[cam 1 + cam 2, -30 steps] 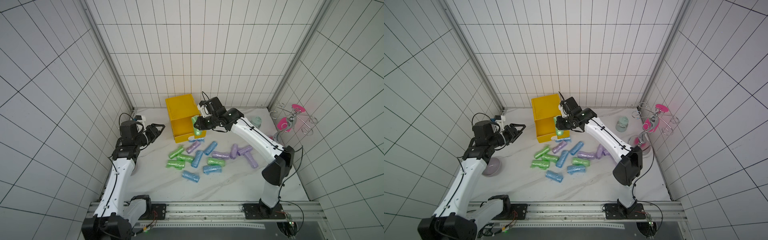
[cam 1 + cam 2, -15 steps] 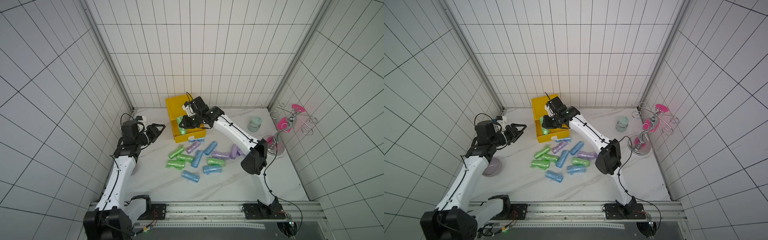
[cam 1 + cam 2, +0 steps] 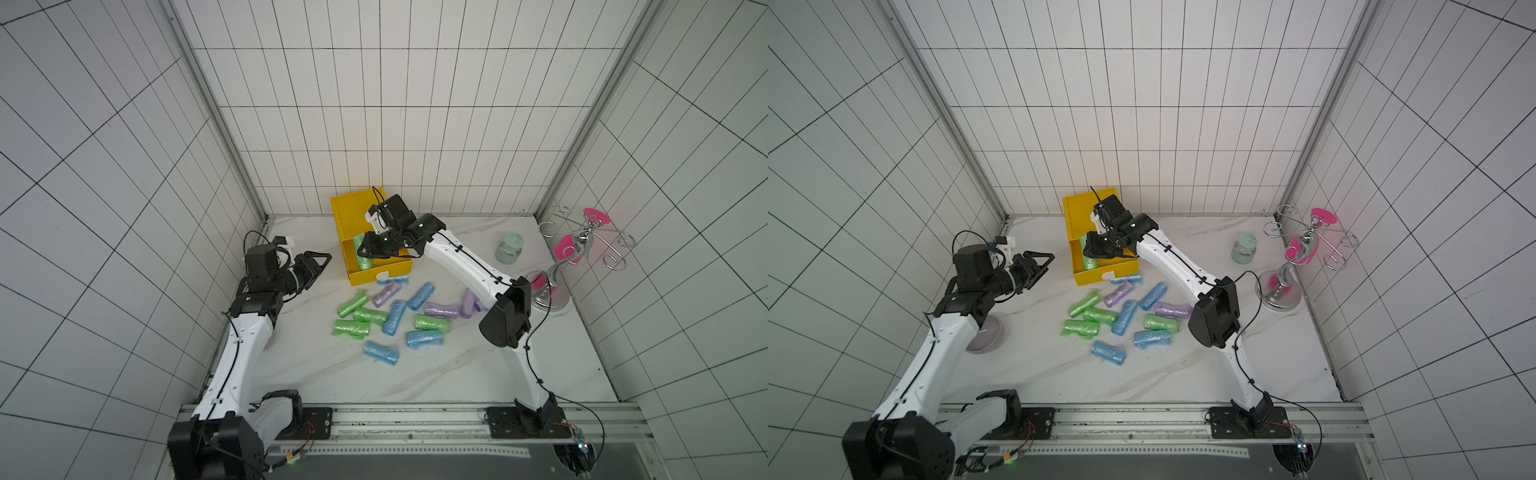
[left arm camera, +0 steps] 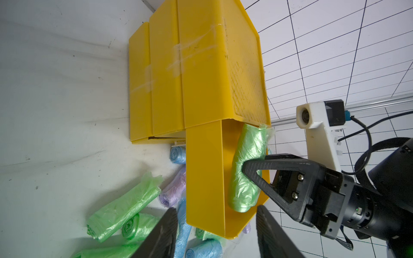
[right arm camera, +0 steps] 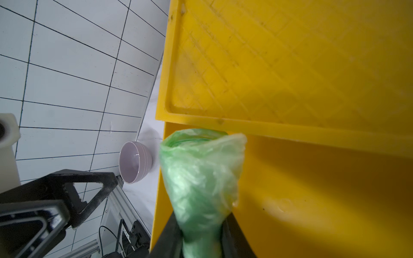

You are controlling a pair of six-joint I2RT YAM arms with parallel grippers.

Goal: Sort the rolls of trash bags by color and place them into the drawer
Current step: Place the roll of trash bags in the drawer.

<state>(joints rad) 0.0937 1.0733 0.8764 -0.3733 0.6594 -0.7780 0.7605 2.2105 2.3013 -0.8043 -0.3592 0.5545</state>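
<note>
Placement, I'd say: right pincer (image 3: 360, 249) holds green roll (image 4: 248, 169) inside drawer (image 3: 376, 272), should let go; left pincer (image 3: 323, 266) gapes empty.

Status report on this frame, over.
Left gripper open, empty. Right gripper shut on green roll, inside open yellow drawer. Other rolls loose on table; nothing blocking.

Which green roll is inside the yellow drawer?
The green roll between the right gripper's jaws, lying in the drawer; the other green rolls lie out on the tabletop.
</note>
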